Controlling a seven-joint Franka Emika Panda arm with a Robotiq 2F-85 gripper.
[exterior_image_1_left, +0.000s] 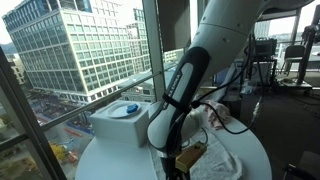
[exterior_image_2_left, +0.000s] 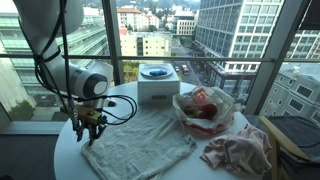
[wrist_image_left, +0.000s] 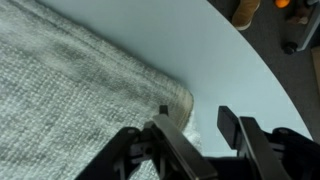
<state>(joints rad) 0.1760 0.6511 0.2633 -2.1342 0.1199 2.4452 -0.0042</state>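
A grey woven towel (exterior_image_2_left: 140, 142) lies spread flat on the round white table (exterior_image_2_left: 62, 160). My gripper (exterior_image_2_left: 88, 126) hangs low over the towel's corner at the table's edge. In the wrist view the towel (wrist_image_left: 70, 90) fills the left side and its rounded corner ends just at one finger (wrist_image_left: 163, 115). The gripper (wrist_image_left: 195, 116) stands open, with bare tabletop (wrist_image_left: 215, 55) showing between the fingers and nothing held. In an exterior view the bottom of the picture cuts off the fingers.
A white box (exterior_image_2_left: 155, 90) with a white dish (exterior_image_2_left: 155, 71) and a blue object on top stands at the back by the window. A clear plastic bag holds red items, and a pink cloth (exterior_image_2_left: 240, 150) lies beside it. The table edge (wrist_image_left: 255, 75) runs close by.
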